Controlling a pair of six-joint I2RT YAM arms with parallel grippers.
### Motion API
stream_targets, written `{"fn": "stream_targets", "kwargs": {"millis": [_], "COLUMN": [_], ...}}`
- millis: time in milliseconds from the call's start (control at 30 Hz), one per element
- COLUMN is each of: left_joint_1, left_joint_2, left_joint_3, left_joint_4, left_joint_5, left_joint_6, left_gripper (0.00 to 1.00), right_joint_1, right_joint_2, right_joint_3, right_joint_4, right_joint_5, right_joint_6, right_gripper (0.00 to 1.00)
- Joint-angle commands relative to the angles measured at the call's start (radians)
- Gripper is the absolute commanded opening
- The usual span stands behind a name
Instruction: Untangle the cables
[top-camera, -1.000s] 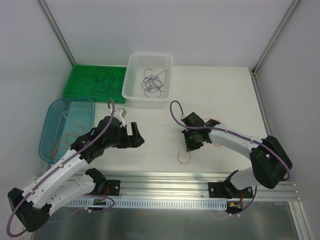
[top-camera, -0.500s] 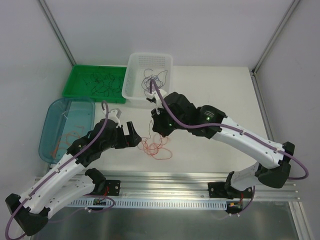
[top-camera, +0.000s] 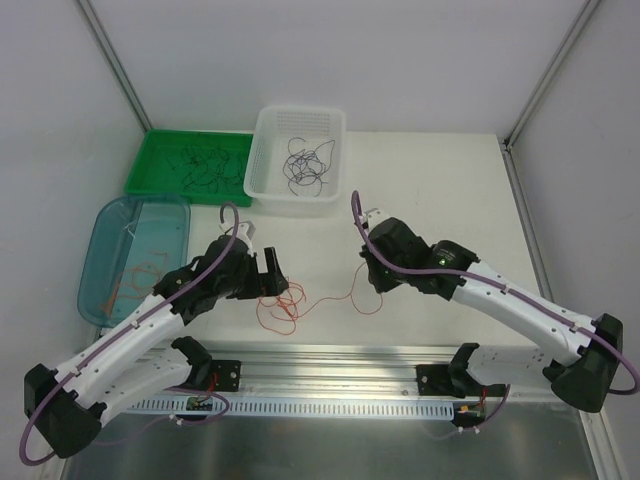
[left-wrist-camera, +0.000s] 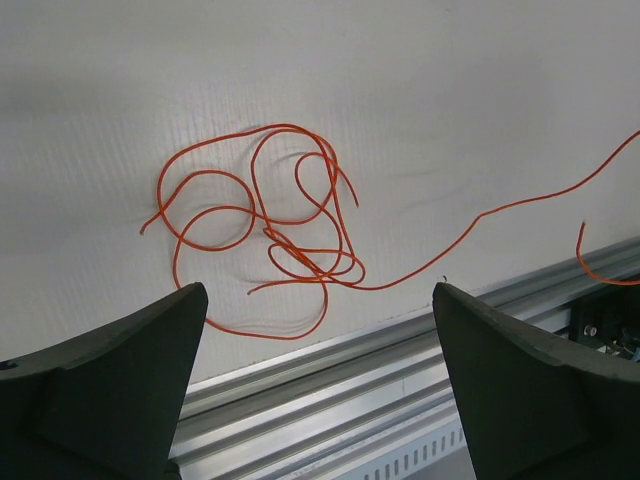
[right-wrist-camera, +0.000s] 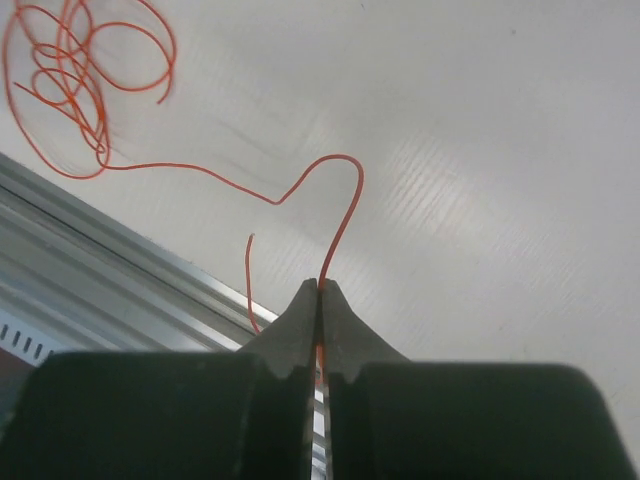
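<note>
left gripper (left-wrist-camera: 318, 300): wide open at the jaws, holding nothing, poised over the orange tangle
orange tangle (left-wrist-camera: 270, 240): loose overlapping loops, flat on the white table (top-camera: 440, 190), near the front rail (top-camera: 330, 365), between the two grippers
trailing strand (right-wrist-camera: 341, 157): out of the tangle, across the table, bent into a hook, ending in the right gripper
right gripper (right-wrist-camera: 320, 288): closed at the jaws, pinching the trailing strand at the very tips; another orange end curling just beside
white basket (top-camera: 262, 150): at the back of the table, dark curly strands (top-camera: 305, 165) inside
green tray (top-camera: 150, 160): just left of the basket, dark strands scattered in it
blue bin (top-camera: 100, 250): at the left, in front of the tray, orange strands inside
</note>
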Motion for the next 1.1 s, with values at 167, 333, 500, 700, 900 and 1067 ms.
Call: {"fn": "stream_targets", "kwargs": {"millis": [167, 333, 500, 700, 900, 1067], "left_joint_1": [-0.007, -0.009, -0.018, -0.042, -0.042, -0.042], "left_joint_2": [0.167, 0.247, 0.324, 0.296, 0.191, 0.226], "left_joint_3": [-0.024, -0.002, 0.030, 0.006, -0.014, -0.027], "left_joint_4": [0.094, 0.143, 0.186, 0.195, 0.191, 0.188], "left_joint_5": [0.006, -0.002, -0.009, -0.014, 0.081, 0.192], "left_joint_6": [-0.013, -0.074, -0.123, -0.137, 0.089, 0.206], "left_gripper": [0.88, 0.83, 0.79, 0.74, 0.72, 0.67], "right_joint_1": [-0.090, -0.121, -0.121, -0.122, -0.127, -0.129], "right_joint_2": [-0.050, -0.059, -0.050, -0.066, -0.079, -0.085], "right_joint_3": [-0.118, -0.147, -0.165, -0.164, -0.169, -0.165], "right_joint_4": [0.090, 0.109, 0.129, 0.115, 0.106, 0.096], "right_joint_5": [-0.035, -0.050, -0.067, -0.047, -0.041, -0.030], "right_joint_6": [0.065, 0.066, 0.079, 0.066, 0.057, 0.054], "right_gripper": [0.01, 0.01, 0.01, 0.01, 0.01, 0.01]}}
